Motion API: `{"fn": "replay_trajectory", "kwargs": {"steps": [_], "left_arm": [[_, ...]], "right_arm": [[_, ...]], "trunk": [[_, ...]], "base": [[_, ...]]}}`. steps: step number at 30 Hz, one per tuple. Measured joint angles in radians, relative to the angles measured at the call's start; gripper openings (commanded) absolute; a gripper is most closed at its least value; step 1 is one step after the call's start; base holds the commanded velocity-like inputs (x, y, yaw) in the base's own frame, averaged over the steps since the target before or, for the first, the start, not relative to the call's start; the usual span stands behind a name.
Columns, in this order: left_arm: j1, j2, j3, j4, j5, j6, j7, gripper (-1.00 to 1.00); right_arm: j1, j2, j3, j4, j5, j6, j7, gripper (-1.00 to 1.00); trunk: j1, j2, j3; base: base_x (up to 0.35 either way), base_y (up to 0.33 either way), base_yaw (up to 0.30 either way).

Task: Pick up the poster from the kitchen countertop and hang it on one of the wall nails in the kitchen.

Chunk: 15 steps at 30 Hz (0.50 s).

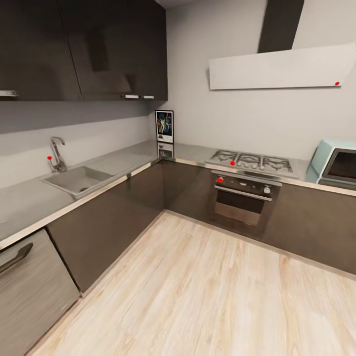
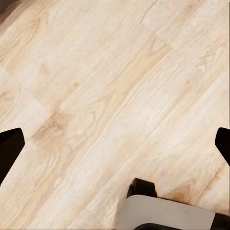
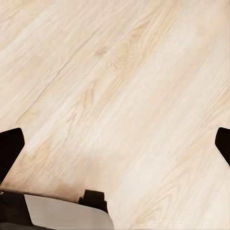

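The poster [image 1: 164,126] stands upright in the far corner of the L-shaped countertop [image 1: 123,160], leaning against the wall, at about 11 o'clock from the middle of the head view. Its glossy image mirrors on the grey metal just below it. Dark upper cabinets [image 1: 79,49] hang above and to the left of it.

Along the counter's left run, the sink [image 1: 76,179] with its tap [image 1: 57,153] sits at about 9 o'clock. On the back run, the hob [image 1: 249,161] lies to the right of the poster, above the oven [image 1: 243,198], with a pale hood [image 1: 282,66] on the wall over it. A light-blue microwave [image 1: 333,165] stands at 3 o'clock, at the picture's edge.

The left gripper [image 2: 115,143] hangs over the pale wooden floor [image 2: 105,86]; its dark fingertips [image 2: 9,148] show at opposite edges of the left wrist view, spread wide, with nothing between them. The right gripper [image 3: 115,143] is likewise wide and empty above the planks, its fingertips [image 3: 9,148] far apart at the sides of the right wrist view.

Both grippers point down at the floor, well apart from the poster on the counter.
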Motion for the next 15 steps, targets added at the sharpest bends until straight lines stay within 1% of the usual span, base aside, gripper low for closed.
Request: {"fn": "replay_trajectory", "kwargs": {"steps": [5, 15], "left_arm": [[0.000, 0.000, 0.000, 0.000, 0.000, 0.000, 0.000, 1.00], [0.000, 0.000, 0.000, 0.000, 0.000, 0.000, 0.000, 1.00]], "right_arm": [[0.000, 0.000, 0.000, 0.000, 0.001, 0.000, 0.000, 1.00], [0.000, 0.000, -0.002, 0.000, 0.001, 0.000, 0.000, 1.00]], "trunk": [[0.000, 0.000, 0.000], [0.000, 0.000, 0.000]], "base": [[0.338, 0.000, -0.098], [0.338, 0.000, -0.008]]}}
